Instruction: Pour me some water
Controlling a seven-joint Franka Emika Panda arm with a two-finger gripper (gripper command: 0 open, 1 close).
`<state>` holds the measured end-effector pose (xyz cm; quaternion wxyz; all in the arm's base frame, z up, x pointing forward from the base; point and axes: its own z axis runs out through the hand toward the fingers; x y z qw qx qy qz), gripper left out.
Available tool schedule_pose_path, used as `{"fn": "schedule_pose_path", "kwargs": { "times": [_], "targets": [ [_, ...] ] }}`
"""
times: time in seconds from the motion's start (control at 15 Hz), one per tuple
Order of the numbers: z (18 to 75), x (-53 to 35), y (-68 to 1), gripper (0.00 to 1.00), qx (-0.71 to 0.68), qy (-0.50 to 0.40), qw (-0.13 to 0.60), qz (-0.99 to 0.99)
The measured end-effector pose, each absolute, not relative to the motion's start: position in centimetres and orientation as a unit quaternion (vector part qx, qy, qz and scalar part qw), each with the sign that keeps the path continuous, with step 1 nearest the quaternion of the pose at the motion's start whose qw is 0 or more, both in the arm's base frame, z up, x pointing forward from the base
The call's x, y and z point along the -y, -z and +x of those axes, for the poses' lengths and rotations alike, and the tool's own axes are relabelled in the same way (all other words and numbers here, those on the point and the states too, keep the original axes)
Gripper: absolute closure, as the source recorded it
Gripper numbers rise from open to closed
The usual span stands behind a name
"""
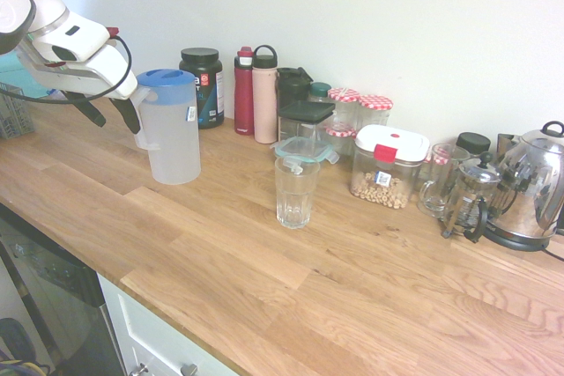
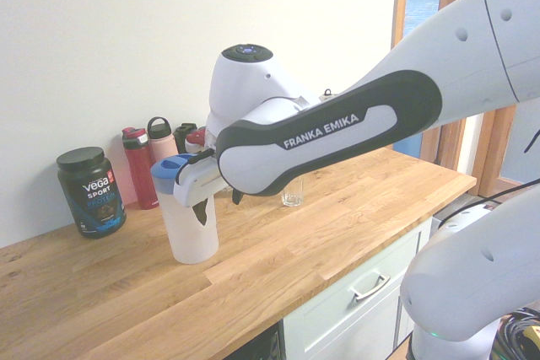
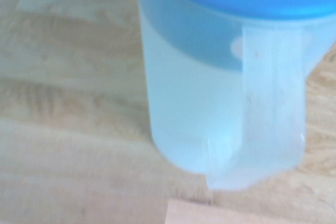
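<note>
Here, in the first exterior view, my gripper [image 1: 107,110] hangs just beside the handle of the frosted jug [image 1: 172,134], its two dark fingers spread apart and closed on nothing. The jug stands upright on the wooden counter [image 1: 264,279] with its blue lid [image 1: 165,77] on; the water must be inside it, though through the cloudy wall I cannot make out any level. An upright clear drinking glass [image 1: 295,191] stands well apart from the jug, nearer the row of things by the wall; it looks empty, but I cannot be sure. In that row a container with a white lid [image 1: 388,166] holds something pale and nut-like, and a black tub [image 1: 204,85], a red bottle [image 1: 244,91] and a pink bottle [image 1: 264,94] stand behind the jug. In the second exterior view my gripper [image 2: 201,197] sits against the near side of the jug [image 2: 191,229], a dark finger [image 2: 201,211] crossing its wall just under the lid. In the wrist view the jug [image 3: 194,98] fills only part of the frame, blurred, its handle [image 3: 270,103] turned towards me.
</note>
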<state>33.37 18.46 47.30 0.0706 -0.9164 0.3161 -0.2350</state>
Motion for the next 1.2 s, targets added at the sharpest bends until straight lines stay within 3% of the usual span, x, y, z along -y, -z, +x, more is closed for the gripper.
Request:
{"fn": "schedule_pose_path", "kwargs": {
  "times": [0.07, 0.13, 1.2],
  "targets": [
    [34.0, -18.4, -47.1, 0.00, -0.321, 0.239, 0.069, -0.914],
    [34.8, -18.2, -46.9, 1.00, -0.325, 0.241, 0.068, -0.912],
    [37.8, -18.3, -47.3, 1.00, -0.305, 0.240, 0.087, -0.917]
  ]
}}
